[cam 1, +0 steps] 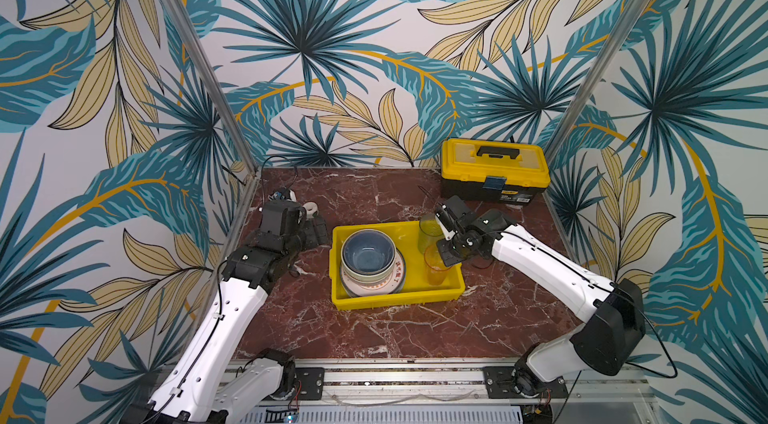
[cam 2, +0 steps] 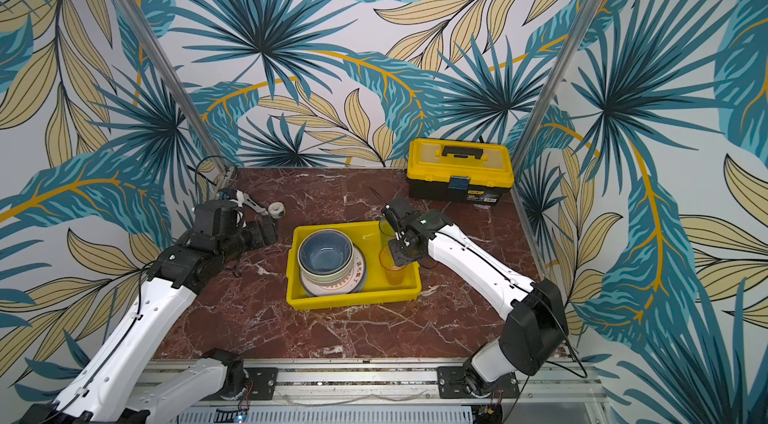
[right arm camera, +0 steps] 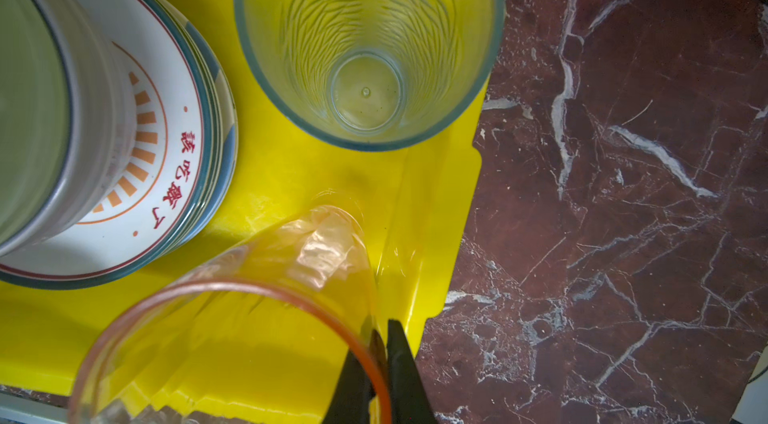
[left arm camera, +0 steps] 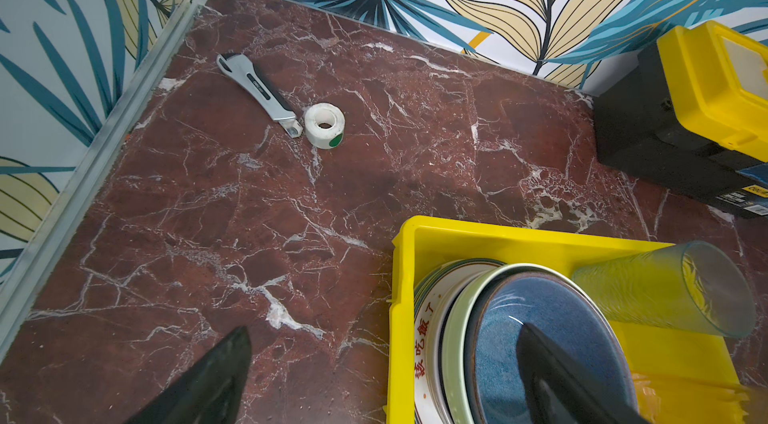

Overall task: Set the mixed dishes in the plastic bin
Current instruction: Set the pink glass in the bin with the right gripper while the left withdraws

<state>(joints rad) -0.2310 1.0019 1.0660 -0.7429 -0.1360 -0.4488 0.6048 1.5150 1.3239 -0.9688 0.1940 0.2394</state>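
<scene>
Yellow plastic bin (cam 1: 374, 302) sits mid-worktop, and it's loaded! On its left side stands a stack: a blue-grey bowl (cam 1: 368, 253) on top, nested in a pale green bowl (left arm camera: 451, 343), over a white plate with red lettering (right arm camera: 174, 160). Blue-edged plates (right arm camera: 227, 143) peek out underneath.

Over on the bin's right side, the right tool (right arm camera: 384, 343) has its black fingers pressed together, pinching the rim of an orange-tinted tumbler (cam 1: 435, 267). One finger is inside the rim, one outside. The tumbler leans in the right wrist view, mouth up, its base low over the bin floor between the plate stack and the right wall. Whether the base touches the floor, I cannot tell.

Just behind it, a green-tinted tumbler (cam 1: 428, 231) stands upright in the bin's far right corner, apart from the orange one.

The left tool (left arm camera: 384, 330) hangs beside the bin's left wall, fingers spread wide, holding nothing.

Red-brown marble worktop (cam 1: 374, 334) all round. At the back right, a yellow-and-black toolbox (cam 1: 494, 170), lid shut. Far left, a grey utility knife (left arm camera: 259, 92) lies with its end just beside a white tape roll (left arm camera: 324, 125).
</scene>
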